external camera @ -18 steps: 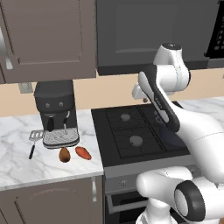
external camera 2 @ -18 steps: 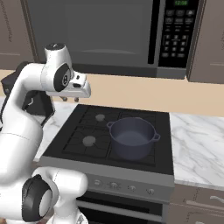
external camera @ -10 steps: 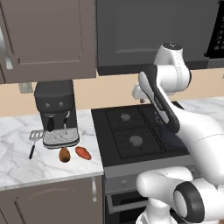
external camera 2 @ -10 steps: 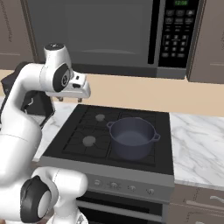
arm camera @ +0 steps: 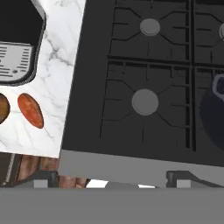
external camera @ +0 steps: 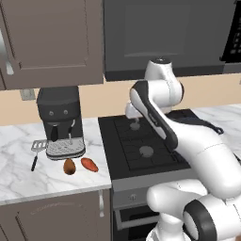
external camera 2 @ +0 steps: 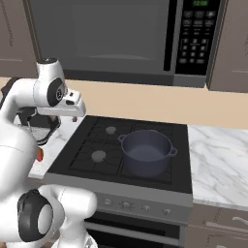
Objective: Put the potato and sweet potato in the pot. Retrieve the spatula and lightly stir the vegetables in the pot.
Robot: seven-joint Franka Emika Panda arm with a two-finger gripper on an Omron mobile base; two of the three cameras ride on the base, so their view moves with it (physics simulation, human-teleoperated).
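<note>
The brown potato and the orange-red sweet potato lie side by side on the marble counter, in front of the coffee machine. Left of them lies the spatula, its black handle pointing to the front. The dark blue-grey pot stands empty on the stove's front right burner. My gripper hangs open and empty over the stove's left burners, well above them. In the hand view the sweet potato and a sliver of the potato sit at the left, and the pot at the right edge, with the fingertips far apart.
A black coffee machine stands at the back of the counter, behind the vegetables. Dark cabinets and a microwave hang over the stove. More marble counter lies right of the stove.
The arm has swung to the left and a little lower, so the hand is now over the stove's left side. The vegetables, spatula and pot have not moved.
</note>
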